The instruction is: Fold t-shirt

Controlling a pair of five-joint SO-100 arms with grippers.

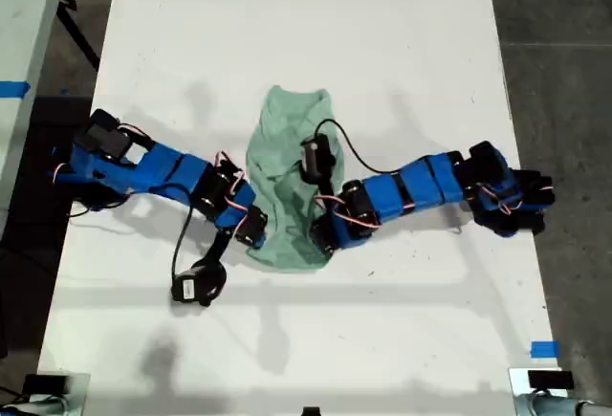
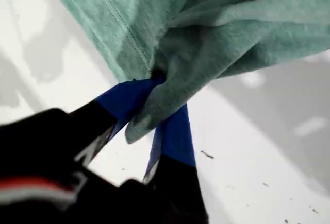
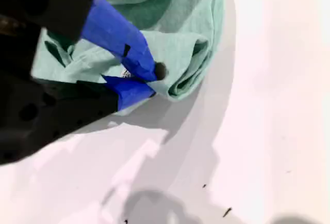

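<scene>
**Desk:** What have you got closest to the cameras?

**Me:** My first gripper [image 2: 160, 98] has its blue jaws clamped on a bunched fold of the t-shirt [image 1: 284, 143], with the cloth puckering where they meet. My second gripper [image 3: 153, 82] has its jaws closed on a rolled edge of the same shirt.

**Desk:** How do the arms sit?

**Me:** Both lie low and stretched out over the white counter [image 1: 306, 33]. The first arm reaches in from the exterior view's left and the second from that view's right. They angle toward each other, so the jaws end up near one another at the shirt's lower end.

**Desk:** And the shirt itself?

**Me:** It's near the middle of the counter, crumpled into a narrow strip. It runs from the two grips away toward the far end. The second arm's wrist hangs over its right side in the exterior view.
</scene>
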